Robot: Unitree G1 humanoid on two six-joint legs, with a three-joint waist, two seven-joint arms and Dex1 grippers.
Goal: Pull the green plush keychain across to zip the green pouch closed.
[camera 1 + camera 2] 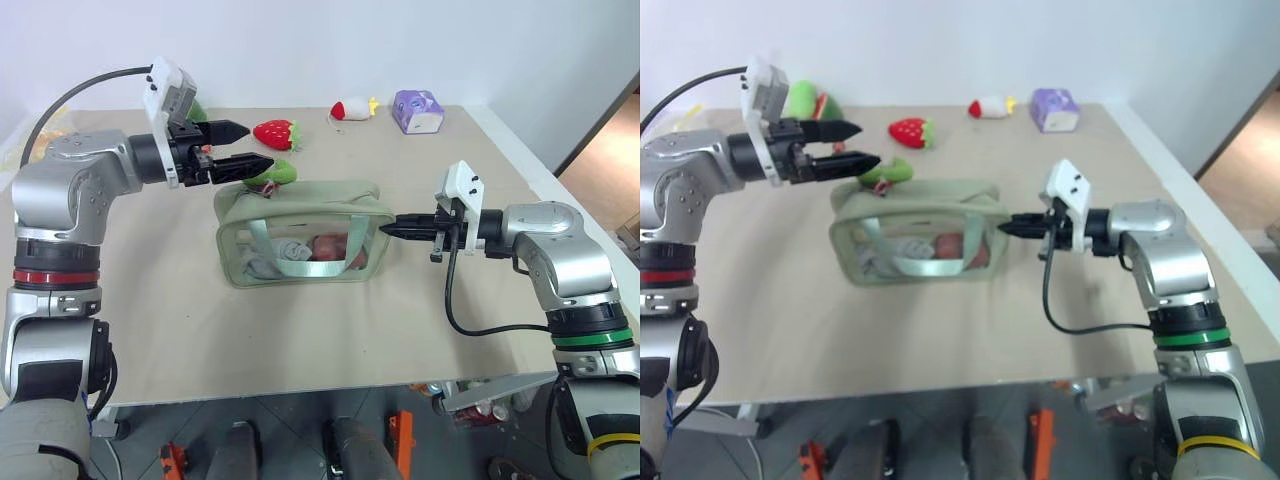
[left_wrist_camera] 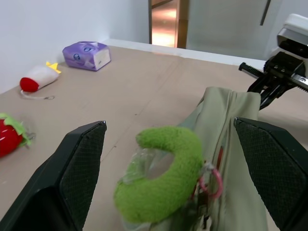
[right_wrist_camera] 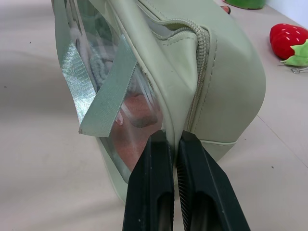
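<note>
Two grippers at green pouch (image 1: 300, 235), mid-table | left gripper (image 1: 240, 148) jaws apart, above green plush keychain (image 2: 163, 180) at pouch's far-left end | right gripper (image 1: 392, 229) pinched on pouch's right end.

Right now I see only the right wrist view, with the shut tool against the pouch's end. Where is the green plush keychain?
Observer: The green plush keychain sits at the other end of the green pouch, toward the robot's left.
Operator: Does the left tool have it?
Observer: No. The left tool is open and hovers close to the keychain without gripping it.
Operator: Is anything lying beyond that end?
Observer: A plush strawberry lies on the table just past the left tool.
</note>
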